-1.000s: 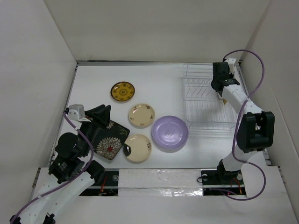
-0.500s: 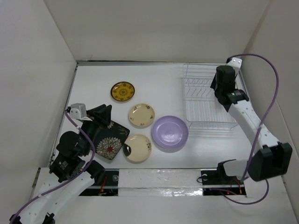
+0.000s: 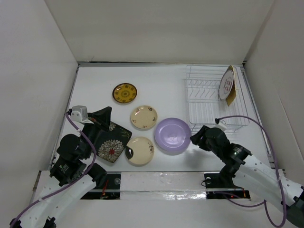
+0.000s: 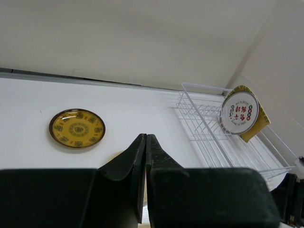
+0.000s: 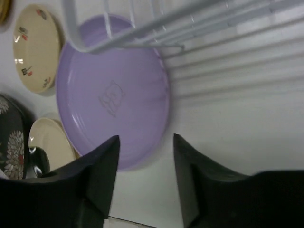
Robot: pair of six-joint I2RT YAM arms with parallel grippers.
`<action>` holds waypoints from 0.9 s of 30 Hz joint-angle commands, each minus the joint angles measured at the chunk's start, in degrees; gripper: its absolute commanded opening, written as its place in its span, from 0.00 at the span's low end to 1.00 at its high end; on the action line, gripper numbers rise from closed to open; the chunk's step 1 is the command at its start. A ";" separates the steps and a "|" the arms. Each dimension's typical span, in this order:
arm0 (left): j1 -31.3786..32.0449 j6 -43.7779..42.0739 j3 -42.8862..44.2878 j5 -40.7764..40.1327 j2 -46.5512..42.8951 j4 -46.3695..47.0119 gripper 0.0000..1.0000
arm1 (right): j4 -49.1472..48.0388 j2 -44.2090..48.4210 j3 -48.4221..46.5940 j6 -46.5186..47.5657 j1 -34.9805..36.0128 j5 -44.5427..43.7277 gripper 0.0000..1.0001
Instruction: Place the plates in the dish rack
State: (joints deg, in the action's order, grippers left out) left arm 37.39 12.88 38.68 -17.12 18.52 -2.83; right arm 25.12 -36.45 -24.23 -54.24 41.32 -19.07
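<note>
The right gripper (image 5: 145, 142) is held open, empty, beside the lavender plate (image 5: 114, 90) near the dish rack (image 3: 204, 124). The left gripper (image 4: 145, 140) is seen closed, empty, well left of it.

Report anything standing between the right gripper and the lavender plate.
Nothing visible does. The open right gripper sits beside the lavender plate, with only bare table between them; the dish rack lies to the back right of the plate.
</note>
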 commanded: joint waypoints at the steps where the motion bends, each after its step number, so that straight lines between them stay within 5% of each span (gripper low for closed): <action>1: -0.03 -0.14 0.17 0.16 -0.15 1.95 0.00 | 0.54 2.17 1.64 -13.00 1.83 -1.32 0.59; 6: -0.03 -0.05 0.17 0.34 0.28 1.87 0.00 | -6.93 -11.05 0.77 -11.24 1.83 1.05 0.66; 14: -0.03 -0.14 0.17 0.07 0.20 1.78 0.00 | -14.48 -22.35 1.64 -14.58 1.93 -1.94 0.55; 23: -0.03 -0.14 0.08 -0.01 0.55 1.95 0.00 | -15.74 -28.77 1.29 -12.65 0.34 -1.23 0.10; 27: -0.03 -0.14 0.17 0.25 0.81 2.04 0.00 | -8.44 -22.03 0.50 -14.14 4.20 -6.05 0.02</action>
State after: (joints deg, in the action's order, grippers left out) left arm 37.39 12.91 38.68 -17.12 18.59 -2.85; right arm 11.88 -62.85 -22.46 -67.31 43.42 -20.64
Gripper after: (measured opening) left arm 0.003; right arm 0.053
